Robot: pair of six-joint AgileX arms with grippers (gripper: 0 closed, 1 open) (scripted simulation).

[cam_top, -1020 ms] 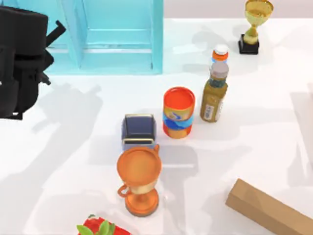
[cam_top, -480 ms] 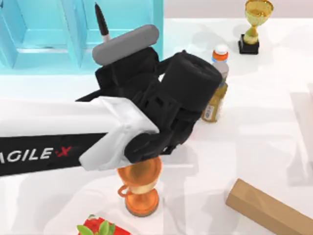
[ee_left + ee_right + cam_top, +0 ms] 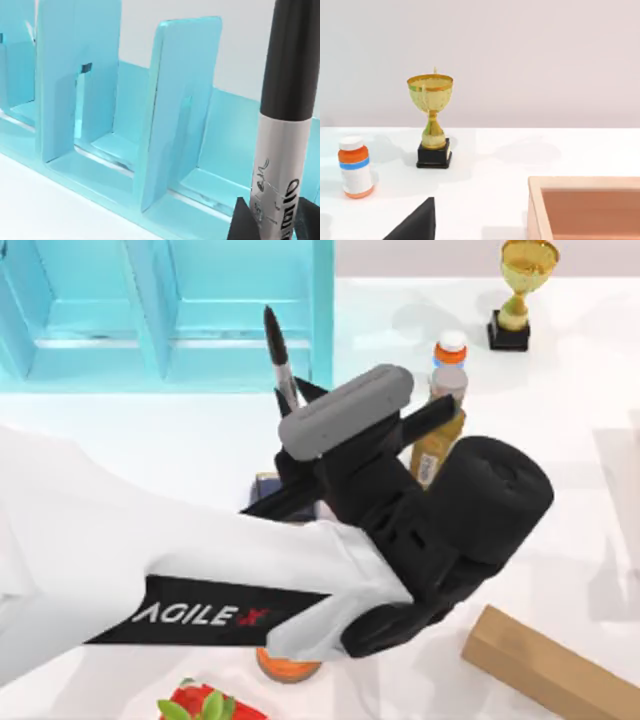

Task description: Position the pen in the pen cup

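Left arm reaches in over the table's middle in the top view; left gripper (image 3: pixel 290 405) is pinching the pen (image 3: pixel 279 355) by the lower barrel, black cap end pointing up and toward the blue rack (image 3: pixel 180 310); left wrist view shows the same pen (image 3: pixel 282 145) close up, silvery barrel wedged between the dark fingers (image 3: pixel 242 222), rack dividers (image 3: pixel 175 115) behind it.

Pen cup (image 3: pixel 266 483): a dark corner peeks out beside the arm's black wrist, rest hidden under it; pen is in the air, apart from the cup, not inside.

Count on the table: one pen; one pen cup; two bottles, a tan one (image 3: pixel 440 435) with a grey cap partly behind the gripper and a small white one with an orange band (image 3: pixel 451 348) behind it; two trophies, gold on a black base (image 3: pixel 520 290) at far right, and an orange base (image 3: pixel 288 668) showing under the arm; one cardboard box (image 3: pixel 550 665) at near right; one strawberry-like red item (image 3: pixel 200 705) at the near edge.

Right wrist view: gold trophy (image 3: pixel 431 120), white-orange bottle (image 3: pixel 355 167), a pinkish tray edge (image 3: pixel 585 205); right gripper's dark tip (image 3: pixel 415 222) at the frame edge, cannot tell its state.
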